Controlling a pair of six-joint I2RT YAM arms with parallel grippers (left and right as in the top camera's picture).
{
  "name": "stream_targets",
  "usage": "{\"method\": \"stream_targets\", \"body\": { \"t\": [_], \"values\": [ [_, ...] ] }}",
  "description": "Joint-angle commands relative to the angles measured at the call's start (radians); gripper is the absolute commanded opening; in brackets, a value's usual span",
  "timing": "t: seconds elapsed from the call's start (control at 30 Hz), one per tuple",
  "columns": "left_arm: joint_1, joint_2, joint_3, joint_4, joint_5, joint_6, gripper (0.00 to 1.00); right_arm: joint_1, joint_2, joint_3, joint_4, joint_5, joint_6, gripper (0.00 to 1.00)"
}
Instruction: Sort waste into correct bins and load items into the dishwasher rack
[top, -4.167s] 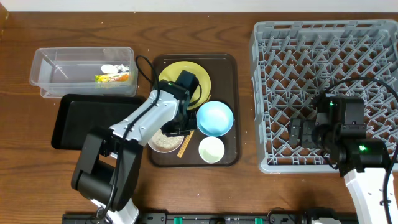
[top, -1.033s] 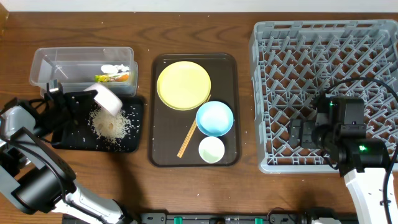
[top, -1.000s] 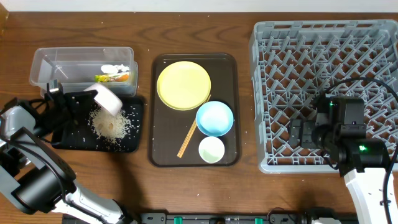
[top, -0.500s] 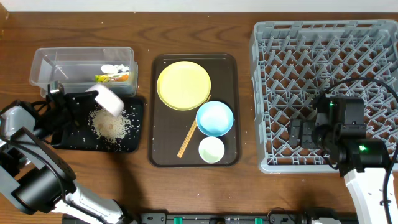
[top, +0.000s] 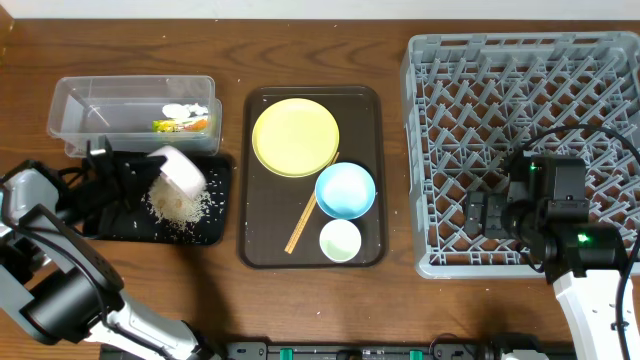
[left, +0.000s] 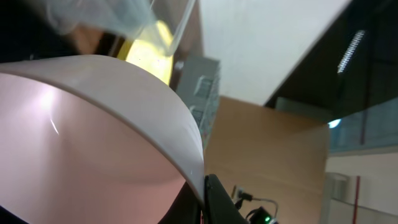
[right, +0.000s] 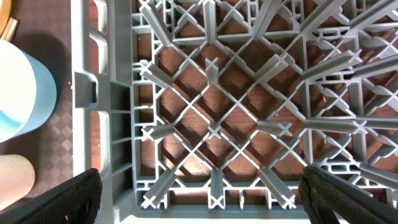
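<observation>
Wooden table (top: 230, 310), rice (top: 178, 205) on the black tray (top: 105, 222).
Nine o'clock: left pincer (top: 145, 172) clamps the tilted white bowl (top: 180, 170) above it; wrapper (top: 182, 125) in the clear tub (top: 90, 105). Three o'clock: right pincer (top: 478, 215) gapes empty over the rack (top: 520, 80).

A dark brown serving tray (top: 262, 215) is lying flat on the wooden table (top: 400, 300), near its middle
</observation>
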Motion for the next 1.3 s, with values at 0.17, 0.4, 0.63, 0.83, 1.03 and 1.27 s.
{"method": "stream_targets", "body": {
  "t": [0.17, 0.4, 0.63, 0.83, 1.03, 1.27],
  "values": [
    [-0.157, -0.195, 0.017, -0.013, -0.243, 0.031, 0.06, -0.001, -0.004, 0.019, -0.001, -0.008, 0.002, 0.99],
    [-0.429, -0.309, 0.017, 0.063, -0.531, -0.072, 0.06, -0.001, -0.004, 0.019, 0.000, -0.008, 0.002, 0.99],
    [-0.748, -0.285, 0.016, 0.128, -0.856, -0.208, 0.06, -0.001, -0.004, 0.019, 0.000, -0.008, 0.002, 0.99],
    [-0.953, -0.237, 0.016, 0.169, -1.003, -0.276, 0.06, -0.001, -0.004, 0.019, 0.000, -0.008, 0.002, 0.99],
    [-1.068, -0.148, -0.002, 0.228, -1.112, -0.382, 0.06, -0.001, -0.004, 0.019, -0.001, -0.008, 0.002, 0.99],
    [-1.086, -0.085, -0.002, 0.235, -1.115, -0.385, 0.06, -0.001, -0.004, 0.019, 0.000, -0.008, 0.002, 0.99]
  ]
}}
